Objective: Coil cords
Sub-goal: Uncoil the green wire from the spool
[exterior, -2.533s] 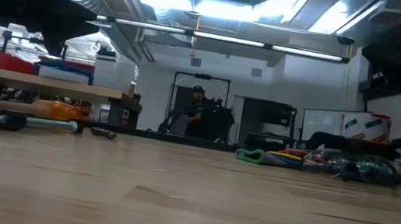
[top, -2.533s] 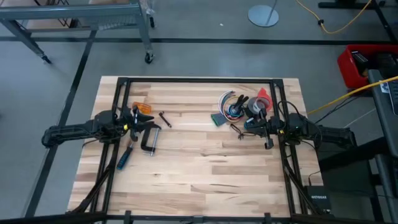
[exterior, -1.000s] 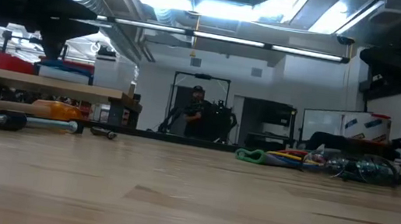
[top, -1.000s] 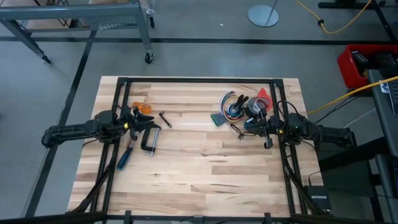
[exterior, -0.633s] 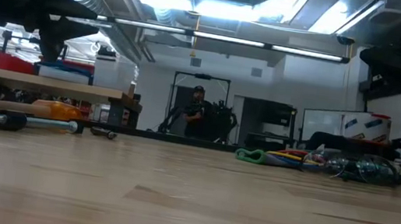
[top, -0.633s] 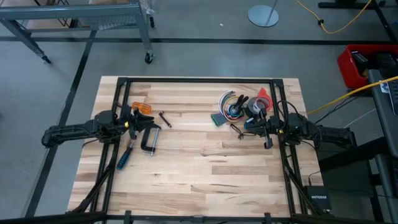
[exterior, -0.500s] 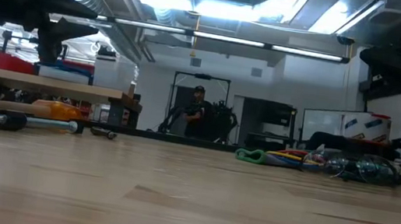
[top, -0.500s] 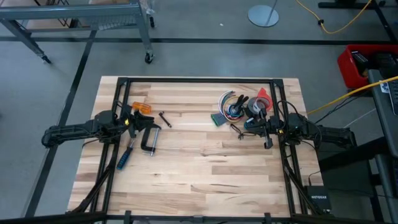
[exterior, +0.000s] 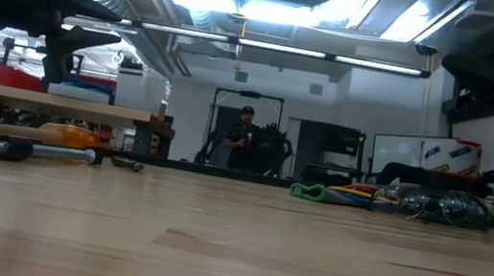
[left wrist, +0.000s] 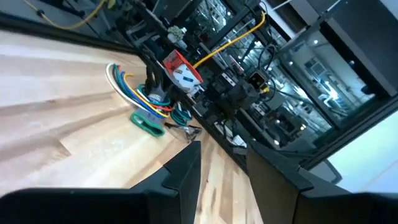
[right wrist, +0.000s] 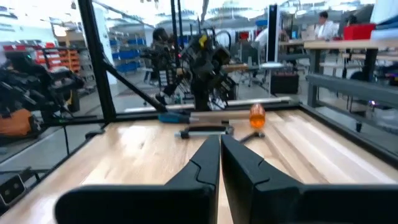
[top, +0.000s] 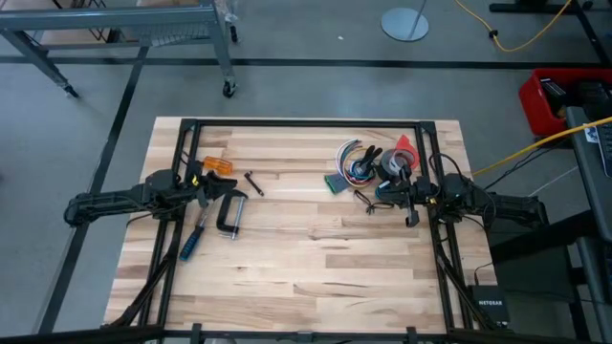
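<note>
Table: one pale butcher-block wooden table is carrying everything; places below are given from the clamp.
Left arm: the left gripper is hovering just above the clamp, its fingers standing apart and grasping nothing.
Right arm: the right gripper is hanging well to the right of the clamp, beside the cords, its fingers pressed together with nothing between them.
Clamp: one black metal C-clamp is lying flat.
Cords: a tangled bundle of thin cords, multicoloured with teal-green among them, is lying well right of the clamp; its long axis is running toward the table's far edge, loops fanning that way; exact count cannot be told.
Tape: two rolls, red and grey, are touching the bundle.
Screwdriver: one blue-handled screwdriver is lying just left of the clamp.
</note>
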{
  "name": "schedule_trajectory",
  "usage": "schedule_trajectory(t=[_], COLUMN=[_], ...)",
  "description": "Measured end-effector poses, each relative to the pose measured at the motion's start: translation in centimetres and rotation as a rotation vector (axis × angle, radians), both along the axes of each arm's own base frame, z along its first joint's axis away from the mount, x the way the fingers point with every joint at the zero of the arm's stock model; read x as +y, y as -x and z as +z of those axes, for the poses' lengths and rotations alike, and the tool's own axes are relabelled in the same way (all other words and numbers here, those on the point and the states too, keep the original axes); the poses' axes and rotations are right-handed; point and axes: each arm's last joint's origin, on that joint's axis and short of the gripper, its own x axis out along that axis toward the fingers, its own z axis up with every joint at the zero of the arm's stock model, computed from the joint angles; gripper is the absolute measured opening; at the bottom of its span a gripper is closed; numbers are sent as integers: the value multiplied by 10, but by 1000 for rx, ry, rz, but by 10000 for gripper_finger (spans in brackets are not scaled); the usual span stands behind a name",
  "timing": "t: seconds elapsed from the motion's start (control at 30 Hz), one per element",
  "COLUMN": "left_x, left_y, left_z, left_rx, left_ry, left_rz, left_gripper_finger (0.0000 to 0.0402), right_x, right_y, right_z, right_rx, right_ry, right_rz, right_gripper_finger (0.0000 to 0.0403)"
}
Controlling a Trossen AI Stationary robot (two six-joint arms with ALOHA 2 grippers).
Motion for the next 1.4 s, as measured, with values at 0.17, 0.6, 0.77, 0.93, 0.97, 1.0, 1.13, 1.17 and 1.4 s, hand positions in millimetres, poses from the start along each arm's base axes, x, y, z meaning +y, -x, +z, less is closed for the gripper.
schedule_trajectory(t=[0.17,0.6,0.77,0.93,0.97,1.0,1.13,1.17,1.4], left_x=[0,1,2,2,2,2,2,2,2], left_y=[0,0,0,1,1,1,1,1,1], left_z=[1,1,1,1,1,1,1,1,1], left_rx=[11,36,56,77,83,89,102,103,102], left_ry=[-89,-178,-250,-329,-350,-372,-419,-420,-415], left_rz=[16,55,74,91,92,93,97,97,97], left_gripper_finger=[120,120,120,120,120,120,120,120,120], right_x=[0,-2,-3,-5,-5,-5,-5,-5,-7], right_y=[1,1,1,1,1,1,1,1,1], right_z=[5,5,6,5,5,5,5,5,5], right_rx=[-52,-53,-59,-63,-64,-66,-68,-68,-78], right_ry=[-7,-245,-269,-312,-339,-368,-412,-413,-437], right_rz=[10,-33,-70,-133,-129,-124,-117,-118,-182], right_gripper_finger=[19,40,107,174,184,191,201,200,183])
